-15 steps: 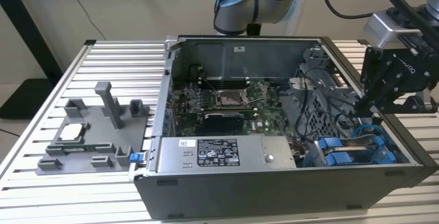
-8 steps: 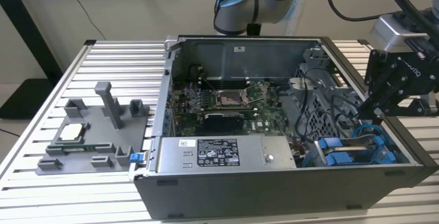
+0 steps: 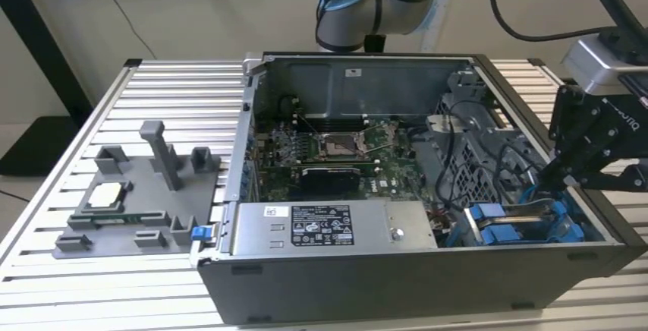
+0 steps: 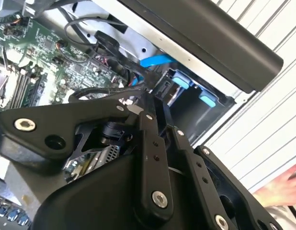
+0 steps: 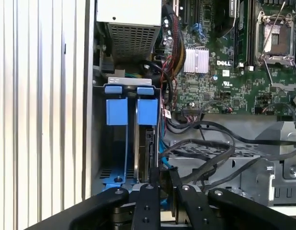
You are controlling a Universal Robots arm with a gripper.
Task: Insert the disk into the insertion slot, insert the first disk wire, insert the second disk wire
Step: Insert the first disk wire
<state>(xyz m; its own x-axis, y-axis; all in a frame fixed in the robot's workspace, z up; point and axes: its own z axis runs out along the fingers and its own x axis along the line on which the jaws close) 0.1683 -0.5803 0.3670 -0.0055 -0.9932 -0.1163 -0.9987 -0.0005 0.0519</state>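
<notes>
At the case's (image 3: 405,293) 4 o'clock corner in the exterior view, gripper (image 3: 545,185) hangs over slot (image 3: 506,232); disk (image 5: 149,148) sits edgewise beside the fingertips; grip state cannot be told.

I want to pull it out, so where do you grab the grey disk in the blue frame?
Probably by the two bright blue plastic tabs at the end of the silver-grey disk, coming down into the open dark case. It stands on edge in the grey metal bay, so little else shows.

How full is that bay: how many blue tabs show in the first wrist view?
2: one blue tab, a second beside it, at the drive bay's end nearest the power supply; others may be hidden.
</notes>
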